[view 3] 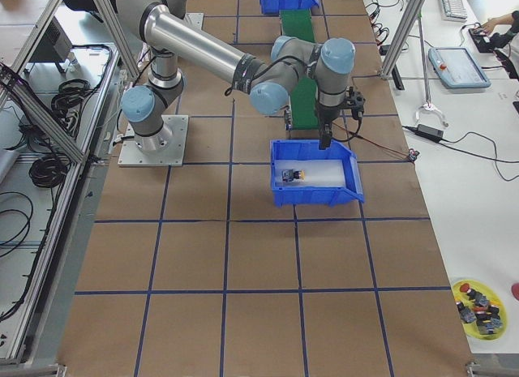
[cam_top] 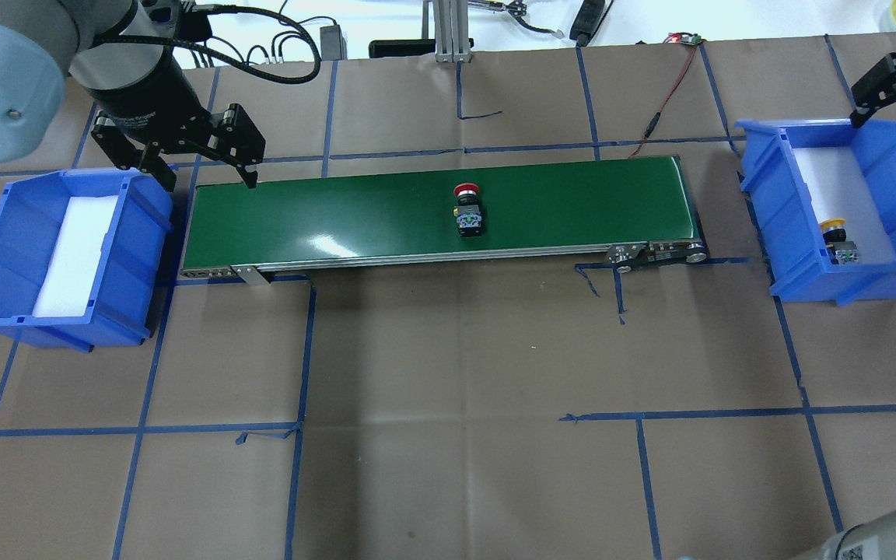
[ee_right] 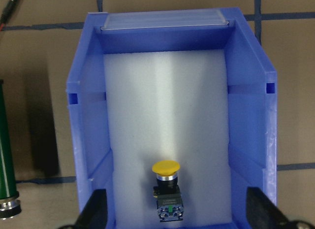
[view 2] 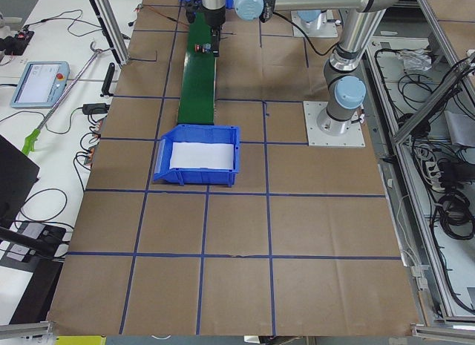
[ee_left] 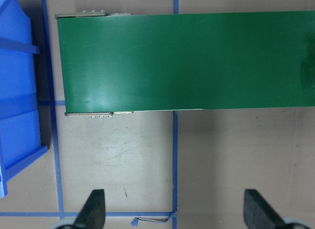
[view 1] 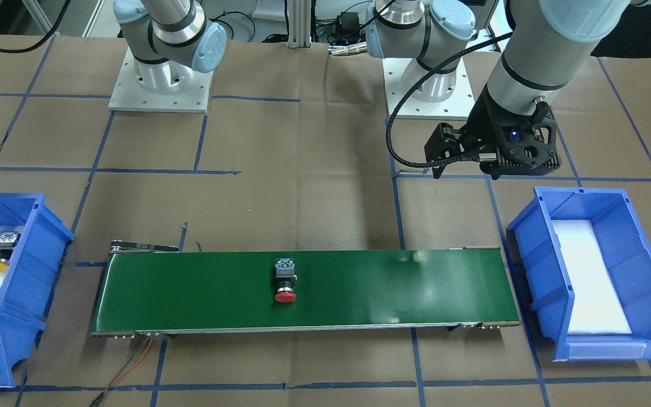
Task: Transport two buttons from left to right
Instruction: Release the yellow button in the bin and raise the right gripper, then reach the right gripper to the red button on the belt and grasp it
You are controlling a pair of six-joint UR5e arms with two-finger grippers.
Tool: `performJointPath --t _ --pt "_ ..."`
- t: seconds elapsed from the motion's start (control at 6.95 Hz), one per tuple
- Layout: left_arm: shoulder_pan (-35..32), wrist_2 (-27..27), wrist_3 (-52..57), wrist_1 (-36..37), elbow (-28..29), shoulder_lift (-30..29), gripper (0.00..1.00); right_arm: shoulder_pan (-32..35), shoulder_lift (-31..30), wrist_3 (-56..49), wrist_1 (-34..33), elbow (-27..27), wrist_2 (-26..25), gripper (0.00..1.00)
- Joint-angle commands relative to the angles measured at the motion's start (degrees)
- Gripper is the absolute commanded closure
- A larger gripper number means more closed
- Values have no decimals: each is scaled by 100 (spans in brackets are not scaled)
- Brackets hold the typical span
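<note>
The left jaws are held wide open and empty above the table, just beside the end of the green conveyor belt. The red button is seen lying on the belt, well apart from them. The right jaws, likewise spread wide and empty, are poised over a blue bin, with the yellow button lying inside, below them.

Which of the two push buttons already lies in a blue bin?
The yellow-capped push button; the red-capped push button lies on the green conveyor belt.
</note>
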Motion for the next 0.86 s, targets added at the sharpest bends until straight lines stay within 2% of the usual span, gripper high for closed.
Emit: performJointPath --t 0.0,0.29,0.72 --pt "-2 14 22 -18 74 3 0 625 -230 1098 245 -27 5 0" --pt "-2 -4 13 -26 84 -15 0 1187 -362 1909 465 -9 67 0" --pt "-2 -13 13 -26 75 -15 0 2522 -363 2852 343 0 6 1"
